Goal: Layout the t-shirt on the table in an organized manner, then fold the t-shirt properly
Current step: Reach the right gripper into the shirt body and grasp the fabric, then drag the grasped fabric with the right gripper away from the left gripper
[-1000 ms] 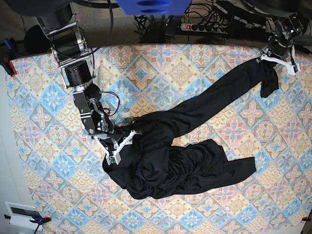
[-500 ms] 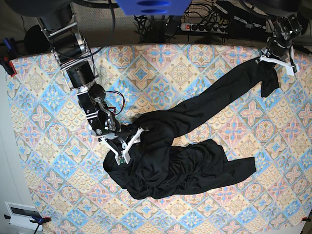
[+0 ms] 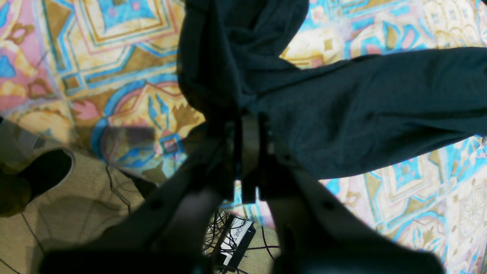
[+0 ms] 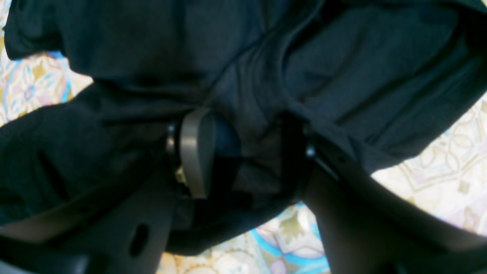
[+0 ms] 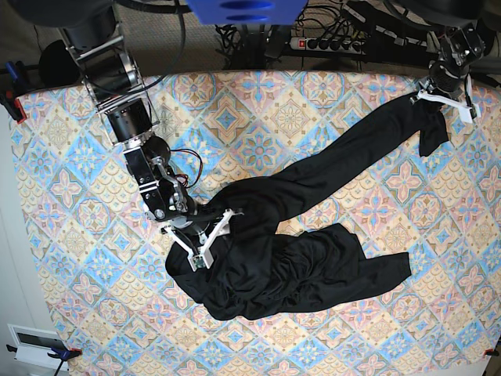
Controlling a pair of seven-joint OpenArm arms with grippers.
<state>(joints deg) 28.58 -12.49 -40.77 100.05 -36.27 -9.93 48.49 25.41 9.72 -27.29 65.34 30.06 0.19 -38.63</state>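
Note:
The black t-shirt [image 5: 297, 258] lies crumpled in the middle of the patterned table [image 5: 78, 313], with one long strip stretched up to the far right corner. There my left gripper [image 5: 444, 100] is shut on the strip's end. The left wrist view shows the fingers closed together [image 3: 249, 152] with the t-shirt [image 3: 361, 106] pinched between them, right at the table [image 3: 114, 76] edge. My right gripper [image 5: 213, 235] stands open on the left side of the heap. In the right wrist view its jaws [image 4: 243, 152] are wide apart, with t-shirt [image 4: 342, 68] folds lying between them.
A power strip [image 5: 329, 41] and cables lie beyond the far table edge. Floor and cables [image 3: 57, 209] show past the table corner beside my left gripper. A clamp [image 5: 12, 106] grips the left edge, and a white box [image 5: 35, 345] sits at the near left.
My right gripper has slid to the right, further onto the crumpled heap, still open. The left gripper has kept its hold at the far corner.

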